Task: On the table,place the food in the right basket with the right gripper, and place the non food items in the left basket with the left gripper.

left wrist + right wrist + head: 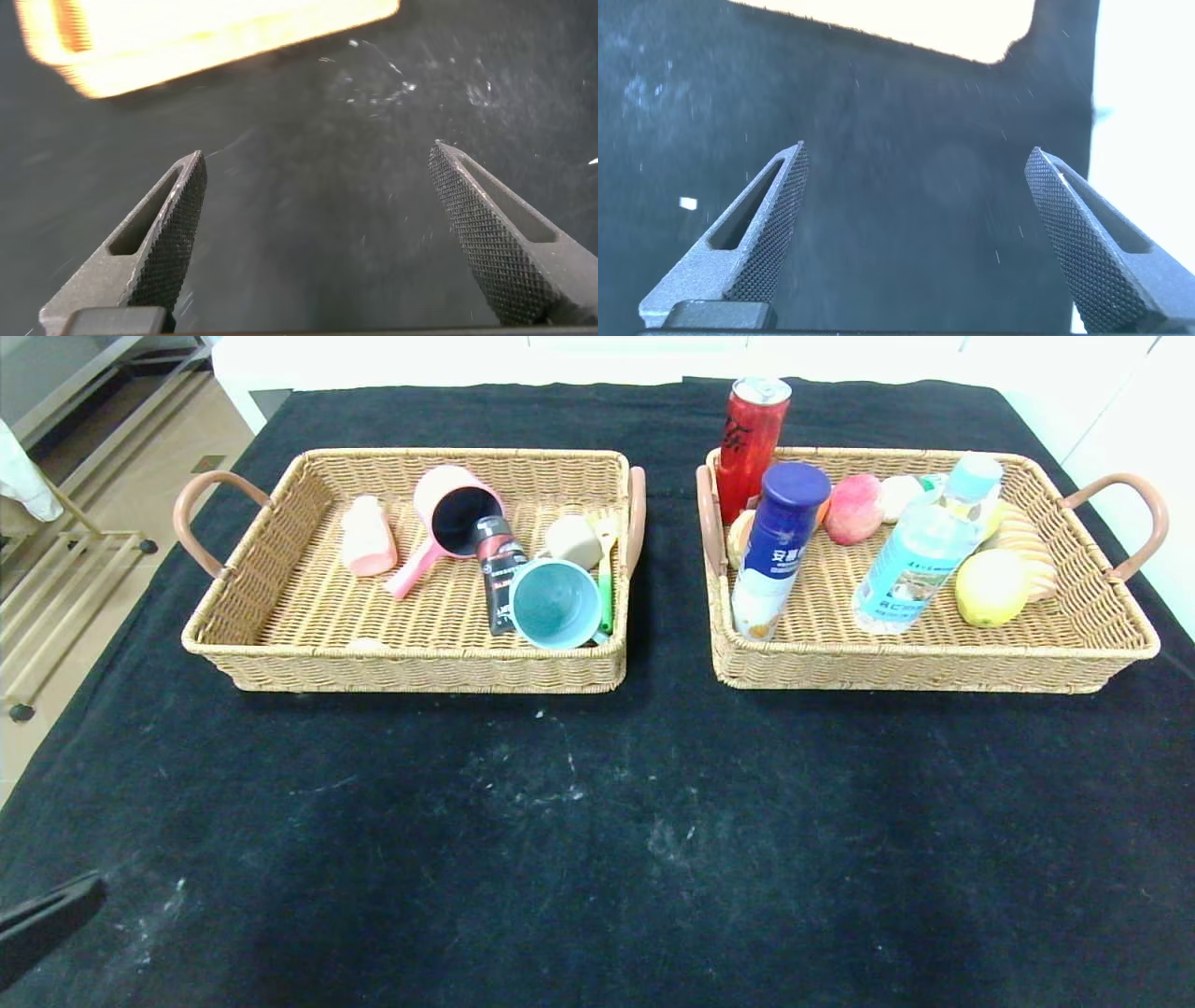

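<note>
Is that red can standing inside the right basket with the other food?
Yes, the red can stands upright in the right basket's far left corner.

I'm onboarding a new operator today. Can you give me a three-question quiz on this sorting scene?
1. True or false: the teal cup lies on its side in the left basket.
2. Which stands nearest the red can? A lemon; B blue-capped bottle; C water bottle
3. Fill in: the left gripper and right gripper are both ____, holding nothing.

Key: 1 true; 2 B; 3 open.
</note>
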### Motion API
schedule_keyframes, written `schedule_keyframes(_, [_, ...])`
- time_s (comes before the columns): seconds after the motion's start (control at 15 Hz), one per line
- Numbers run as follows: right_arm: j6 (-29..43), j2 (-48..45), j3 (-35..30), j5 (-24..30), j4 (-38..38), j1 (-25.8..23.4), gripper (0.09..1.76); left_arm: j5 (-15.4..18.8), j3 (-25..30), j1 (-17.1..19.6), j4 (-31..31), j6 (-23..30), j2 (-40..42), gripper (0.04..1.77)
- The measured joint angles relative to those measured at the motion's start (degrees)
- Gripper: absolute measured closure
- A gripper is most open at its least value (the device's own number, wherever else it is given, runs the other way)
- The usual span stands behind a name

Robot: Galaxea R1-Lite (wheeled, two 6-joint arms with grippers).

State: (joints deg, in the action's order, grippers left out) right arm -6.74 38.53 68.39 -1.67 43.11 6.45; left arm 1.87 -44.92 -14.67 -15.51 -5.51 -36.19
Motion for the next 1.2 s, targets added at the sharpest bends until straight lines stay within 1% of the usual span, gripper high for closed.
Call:
schedule_keyframes(0.13, [0.0,-5.0,-0.1,-0.6,4.3,-0.9,0.15,0.2,-2.3,3.0,-5.0,-0.1,5.3,0.09])
schedule_keyframes(0.27, [0.0,-9.7,-2.1,-0.8,6.8,-1.8,0.15,1.1,-3.4,6.1,-9.4,-0.2,10.2,0.09])
schedule_keyframes(0.4, [0.0,-14.5,-7.3,-0.8,7.1,-3.4,0.15,3.7,-3.7,8.9,-12.9,-0.2,14.7,0.09])
schedule_keyframes(0.53, [0.3,-19.4,-12.5,0.1,7.1,-5.0,0.15,5.5,-3.6,11.1,-15.3,-0.2,18.6,0.09])
schedule_keyframes(0.73, [0.5,-26.5,-19.2,1.7,6.4,-6.0,0.15,8.1,-1.3,13.6,-17.8,-0.1,25.1,0.09])
schedule_keyframes(0.8, [0.5,-29.1,-21.6,2.5,4.8,-6.0,0.15,8.4,0.2,13.8,-17.7,0.0,27.4,0.09])
schedule_keyframes(0.87, [0.5,-31.7,-25.0,3.0,1.3,-6.1,0.15,8.5,2.5,14.0,-17.5,0.0,29.7,0.09])
schedule_keyframes(1.0, [0.9,-35.2,-33.8,2.4,-9.7,-6.2,0.15,7.4,8.7,14.3,-15.3,0.1,33.2,0.09])
schedule_keyframes(1.07, [1.3,-36.3,-38.9,1.6,-15.9,-6.2,0.15,6.2,12.2,14.3,-12.1,0.3,34.2,0.09])
schedule_keyframes(1.2, [1.6,-37.5,-50.7,0.6,-28.2,-6.2,0.15,3.6,21.7,14.4,-2.6,0.4,35.4,0.09])
